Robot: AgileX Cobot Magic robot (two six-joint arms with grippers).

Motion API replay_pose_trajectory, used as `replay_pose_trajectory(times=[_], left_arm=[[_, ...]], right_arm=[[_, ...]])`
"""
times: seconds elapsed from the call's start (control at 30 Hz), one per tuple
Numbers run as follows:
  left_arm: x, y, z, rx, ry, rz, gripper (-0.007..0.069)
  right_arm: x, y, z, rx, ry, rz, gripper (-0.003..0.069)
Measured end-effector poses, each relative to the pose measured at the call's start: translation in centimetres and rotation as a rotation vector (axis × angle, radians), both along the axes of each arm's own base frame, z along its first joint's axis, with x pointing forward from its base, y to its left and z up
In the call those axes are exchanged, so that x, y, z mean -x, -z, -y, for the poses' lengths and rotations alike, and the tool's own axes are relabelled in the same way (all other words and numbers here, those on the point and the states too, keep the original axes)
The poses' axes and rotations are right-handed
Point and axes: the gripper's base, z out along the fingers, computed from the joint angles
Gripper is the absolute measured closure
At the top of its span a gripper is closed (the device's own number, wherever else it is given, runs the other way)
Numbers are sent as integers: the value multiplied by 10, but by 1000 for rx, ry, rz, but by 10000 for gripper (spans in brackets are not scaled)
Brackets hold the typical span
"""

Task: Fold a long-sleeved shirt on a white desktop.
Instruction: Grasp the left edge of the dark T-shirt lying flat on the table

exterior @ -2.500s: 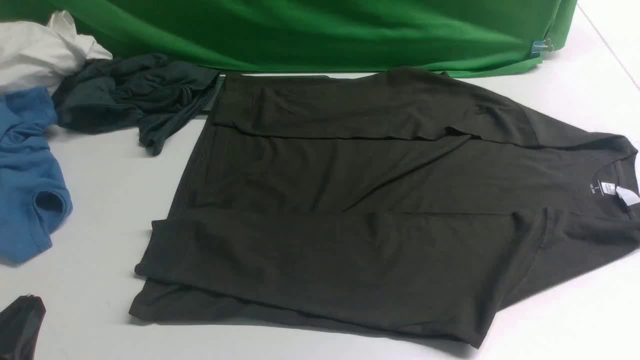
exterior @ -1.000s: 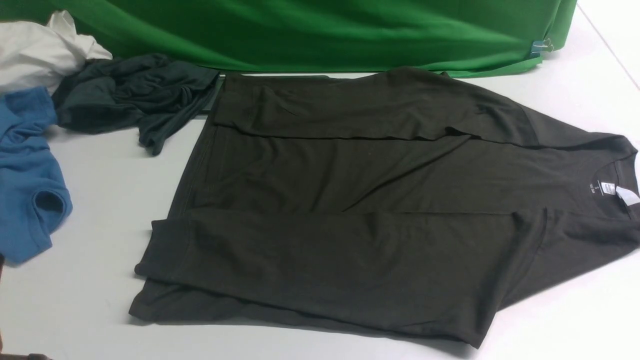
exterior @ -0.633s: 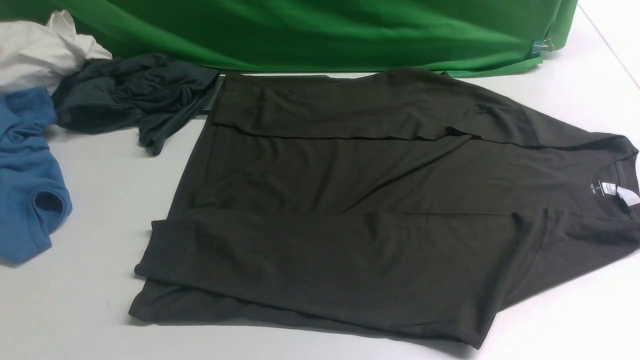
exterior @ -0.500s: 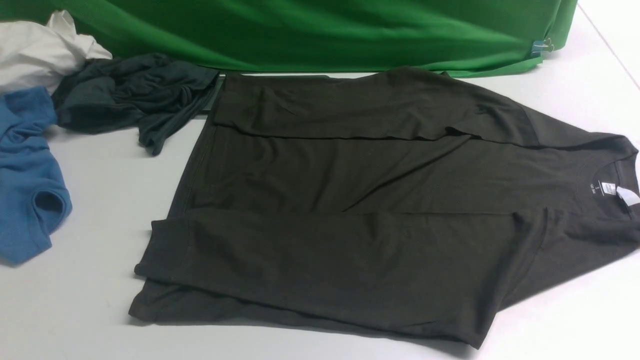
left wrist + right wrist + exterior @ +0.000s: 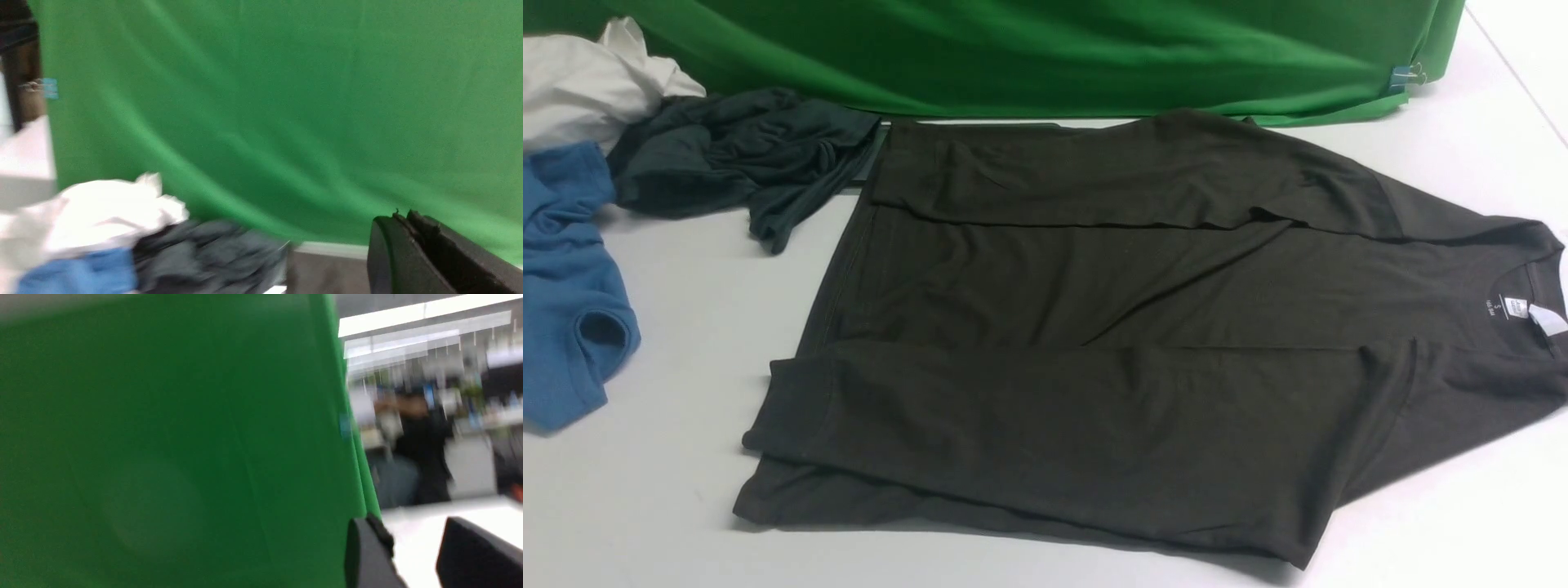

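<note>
The long-sleeved shirt (image 5: 1094, 343) lies flat on the white desktop (image 5: 670, 327), neck and small white label (image 5: 1543, 318) to the right. Both sleeves are folded lengthwise across its body, one along the far edge and one along the near edge. Neither gripper shows in the front view. In the left wrist view my left gripper (image 5: 404, 218) is shut with nothing in it, raised, with a corner of the shirt (image 5: 327, 273) below it. My right gripper (image 5: 412, 543) stands open and holds nothing, with white desktop (image 5: 416, 531) behind the gap.
A dark teal-grey garment (image 5: 735, 155), a blue garment (image 5: 564, 294) and a white garment (image 5: 588, 82) are heaped at the far left. The green cloth backdrop (image 5: 1045, 49) runs along the back, touching the shirt's far edge, with a clip (image 5: 1409, 76) at its right end.
The dark left gripper seen at the front view's lower left corner has drawn back out of that view. The shirt and the other garments have not moved.
</note>
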Motion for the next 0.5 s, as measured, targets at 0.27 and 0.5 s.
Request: replay_pose_trajectory(times=[0.27,0.5], left_arm=[[-46,40,5,80,39,-350,603],[-101,114,10,126,65,-856,561]], right_arm=[[-51,32,-10,69,-110,-387,419],[-67,58,-40,136,-311,-572,419]])
